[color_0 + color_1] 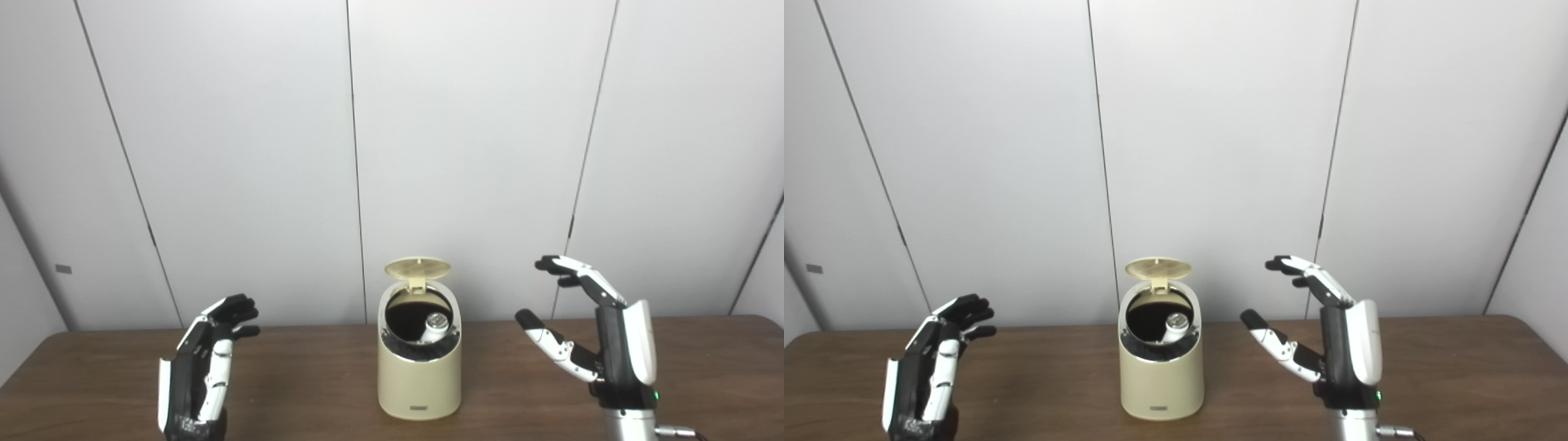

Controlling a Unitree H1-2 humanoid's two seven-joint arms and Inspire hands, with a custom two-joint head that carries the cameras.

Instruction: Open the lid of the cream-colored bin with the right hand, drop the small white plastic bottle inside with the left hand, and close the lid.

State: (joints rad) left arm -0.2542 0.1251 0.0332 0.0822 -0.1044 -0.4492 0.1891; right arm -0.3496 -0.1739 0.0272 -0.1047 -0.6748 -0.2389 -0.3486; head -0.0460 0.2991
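Note:
The cream-colored bin [419, 383] stands at the middle of the brown table, its round lid [418, 267] tipped up and back on its hinge. Inside the dark opening lies the small white plastic bottle [434, 327], leaning against the right inner wall. My left hand [202, 367] is raised to the left of the bin, open, fingers apart, holding nothing. My right hand [594, 331] is raised to the right of the bin, open, with its fingers curved toward the lid and its thumb pointing at the bin, a clear gap away.
The brown wooden table [306, 392] spans the whole width, with its far edge against grey wall panels [245, 153]. Nothing else stands on the table in view.

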